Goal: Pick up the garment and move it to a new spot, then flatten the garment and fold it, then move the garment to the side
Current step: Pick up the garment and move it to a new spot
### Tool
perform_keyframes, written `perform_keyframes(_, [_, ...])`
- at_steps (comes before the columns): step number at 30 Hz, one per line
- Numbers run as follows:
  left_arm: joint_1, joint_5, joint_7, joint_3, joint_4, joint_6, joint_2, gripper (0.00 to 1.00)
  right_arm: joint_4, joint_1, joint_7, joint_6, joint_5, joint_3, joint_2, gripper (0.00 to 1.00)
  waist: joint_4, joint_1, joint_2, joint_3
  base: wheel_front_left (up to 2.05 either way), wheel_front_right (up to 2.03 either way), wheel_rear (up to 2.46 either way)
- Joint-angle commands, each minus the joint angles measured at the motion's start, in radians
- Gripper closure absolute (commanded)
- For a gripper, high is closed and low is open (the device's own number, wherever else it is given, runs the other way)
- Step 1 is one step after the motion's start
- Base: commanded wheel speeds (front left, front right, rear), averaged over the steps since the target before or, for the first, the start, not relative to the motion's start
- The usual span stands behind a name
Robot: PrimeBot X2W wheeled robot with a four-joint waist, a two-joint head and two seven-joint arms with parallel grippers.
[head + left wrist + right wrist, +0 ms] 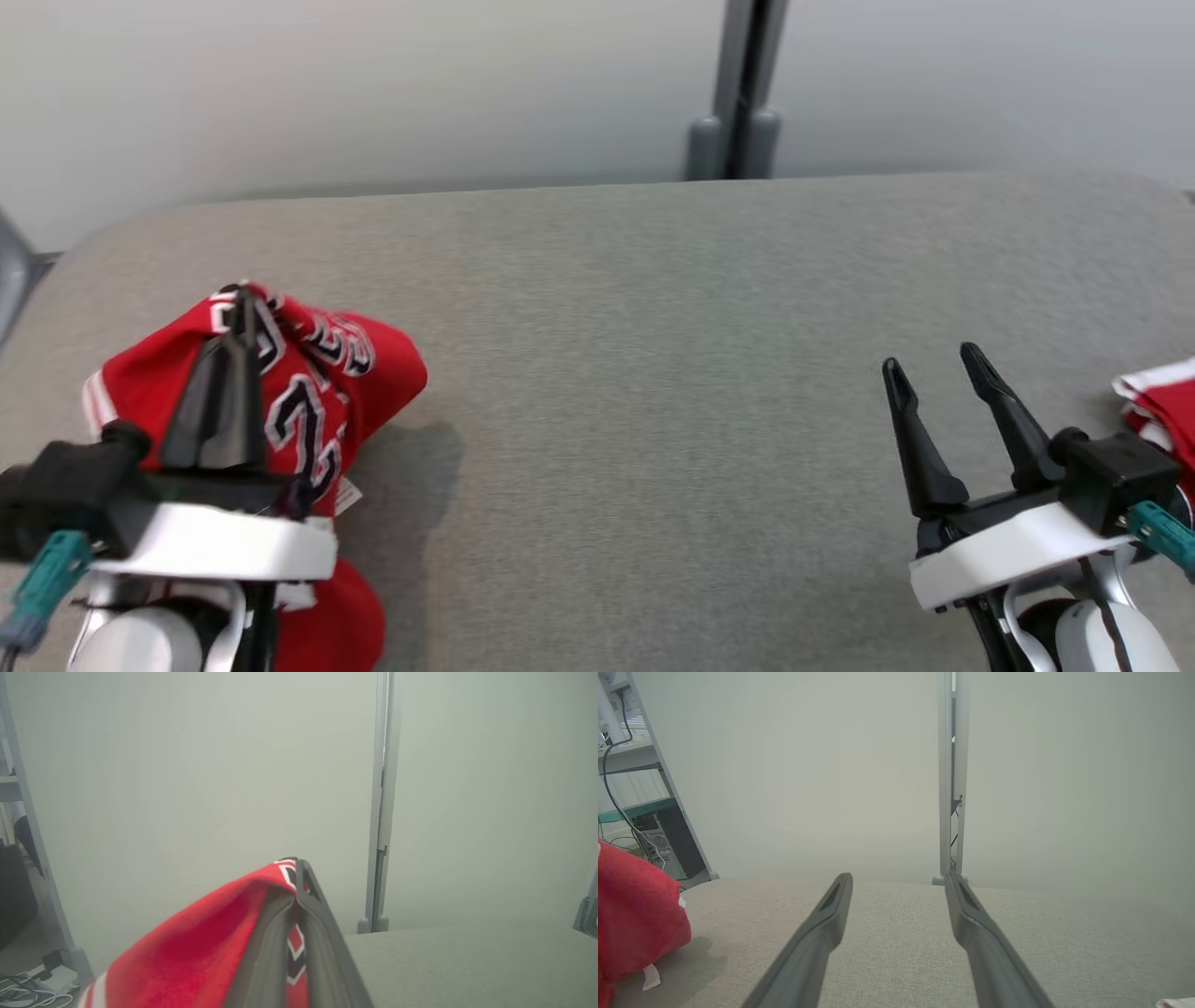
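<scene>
Inspector: Checked left gripper (245, 308) at 8 o'clock of the head view: pressed together, pinching a fold of the red basketball jersey with black-and-white lettering (373, 373).
Clerk: Located the jersey where?
Inspector: Found at 8 o'clock on the grey fabric-covered table (653, 327), bunched and draped from the pinch, with a shadow thrown toward 3 o'clock. Cannot tell whether hanging clear of the surface. Noted a small white label (347, 495) at its lower edge.
Clerk: And the right gripper (932, 359)?
Inspector: Seen at 4 o'clock, spread wide, holding nothing, poised over bare table well apart from the jersey.
Clerk: Anything else recorded?
Inspector: Logged a second red-and-white cloth (1158, 401) at 3 o'clock, just beside the right gripper's base, and a grey upright post (742, 93) behind the table at 12 o'clock
</scene>
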Motion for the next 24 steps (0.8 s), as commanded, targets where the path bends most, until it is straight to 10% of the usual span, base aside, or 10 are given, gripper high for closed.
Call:
perform_keyframes(1, [-0.033,0.011,0.005,-0.012,0.003,-0.013,-0.001,1.00,0.002,-0.011,-0.008,-0.001,0.005,0.002,-0.005,0.00,-0.070,0.0000,0.0000,0.026,0.00,0.00,0.00])
perform_keyframes(13, [-0.231,0.022,0.041,-0.181,0.177,-0.116,-0.086,1.00,0.052,-0.055,-0.062,-0.001,0.054,0.030,-0.004,0.00,-0.363,0.0000,0.0000,0.146,0.00,0.00,0.00])
perform_keyframes(24, [-0.359,0.014,0.033,-0.313,0.567,-0.235,-0.186,1.00,0.111,-0.067,-0.121,-0.001,0.102,0.033,-0.004,0.00,-0.456,0.0000,0.0000,0.225,0.00,0.00,0.00])
